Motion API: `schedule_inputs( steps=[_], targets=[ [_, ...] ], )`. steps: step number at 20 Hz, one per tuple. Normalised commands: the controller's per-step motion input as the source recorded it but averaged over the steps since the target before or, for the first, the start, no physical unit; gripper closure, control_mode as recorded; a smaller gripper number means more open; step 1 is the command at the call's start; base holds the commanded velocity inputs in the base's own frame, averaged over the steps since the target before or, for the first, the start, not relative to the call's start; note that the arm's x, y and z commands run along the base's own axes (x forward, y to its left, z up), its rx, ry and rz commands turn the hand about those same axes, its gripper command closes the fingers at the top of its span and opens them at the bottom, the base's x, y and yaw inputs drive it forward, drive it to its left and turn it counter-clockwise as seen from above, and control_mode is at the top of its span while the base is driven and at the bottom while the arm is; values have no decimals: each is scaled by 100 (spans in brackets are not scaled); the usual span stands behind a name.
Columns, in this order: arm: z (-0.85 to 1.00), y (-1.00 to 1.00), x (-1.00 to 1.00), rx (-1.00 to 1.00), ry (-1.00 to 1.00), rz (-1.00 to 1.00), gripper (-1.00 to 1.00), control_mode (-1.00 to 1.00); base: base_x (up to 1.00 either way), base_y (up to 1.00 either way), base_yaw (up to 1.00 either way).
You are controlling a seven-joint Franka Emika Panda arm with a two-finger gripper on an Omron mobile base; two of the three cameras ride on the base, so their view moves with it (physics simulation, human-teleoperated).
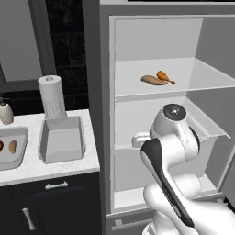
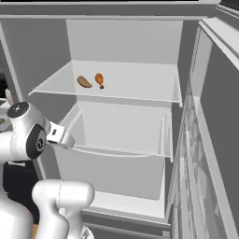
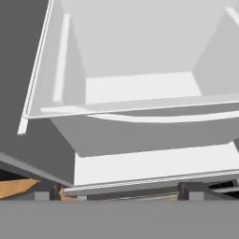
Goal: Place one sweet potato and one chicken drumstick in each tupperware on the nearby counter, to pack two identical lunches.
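In the open fridge a sweet potato (image 1: 153, 81) (image 2: 84, 82) and a chicken drumstick (image 1: 165, 76) (image 2: 99, 79) lie side by side on the upper shelf. One tupperware (image 1: 62, 140) stands empty on the counter (image 1: 55, 167) left of the fridge. Another tupperware (image 1: 16, 158) at the left edge holds a sweet potato (image 1: 13, 147) and something orange, cut off by the frame. My gripper (image 3: 119, 192) is open with nothing between its fingers. It faces the fridge's lower bin, well below the food shelf.
A paper towel roll (image 1: 53, 96) stands behind the empty tupperware, a soap bottle (image 1: 5, 112) further left. The fridge door (image 2: 205, 140) stands open on the right. A clear lower bin (image 3: 135, 116) and middle shelf (image 2: 126, 135) lie ahead of the hand.
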Motion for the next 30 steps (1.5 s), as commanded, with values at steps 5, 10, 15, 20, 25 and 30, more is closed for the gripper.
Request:
schedule_inputs(
  steps=[5,10,15,20,25,30],
  targets=[
    [31,-28,2,3,-20,5,-100,-100,0,0,0],
    [78,-2,15,0,-12,0,-100,-100,0,0,0],
    [65,-9,12,-1,-1,0,-100,-100,0,0,0],
    [38,-17,8,-3,0,3,-100,-100,0,0,0],
    [24,-32,0,-8,-7,12,-100,-100,0,0,0],
    [43,-20,0,-17,0,17,-100,-100,0,0,0]
  ],
)
